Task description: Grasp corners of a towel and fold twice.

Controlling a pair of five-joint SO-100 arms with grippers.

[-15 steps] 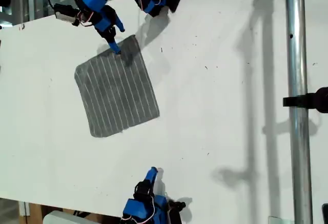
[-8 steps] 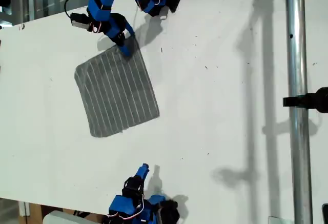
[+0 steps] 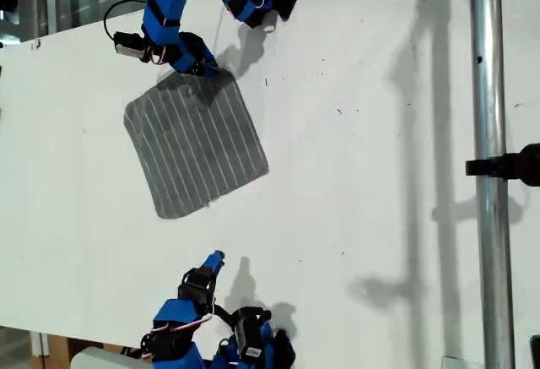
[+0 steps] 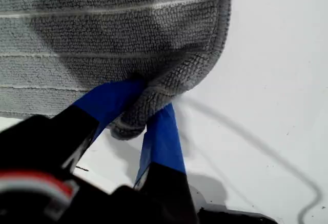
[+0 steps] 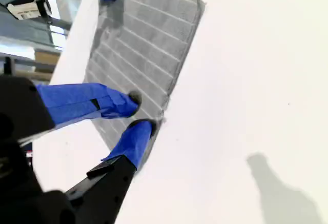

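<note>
The grey striped towel lies flat on the white table, toward the exterior view's left. My first gripper is at the towel's far corner, reaching in from the exterior view's top. In the first wrist view the blue fingers pinch that rounded corner of the towel, which bunches between them. My second gripper hovers near the exterior view's bottom edge, short of the towel's near edge. Its fingers stand slightly apart with nothing between them, and my second gripper points at the towel.
A vertical metal pole with a black clamp stands at the exterior view's right. A thin cable's shadow falls on the table beside the pinched corner. Both arm bases sit at the table's far and near edges.
My first gripper came down on the far corner and shut on it, and the towel shifted slightly. My second gripper moved toward the exterior view's left and closer to the towel.
</note>
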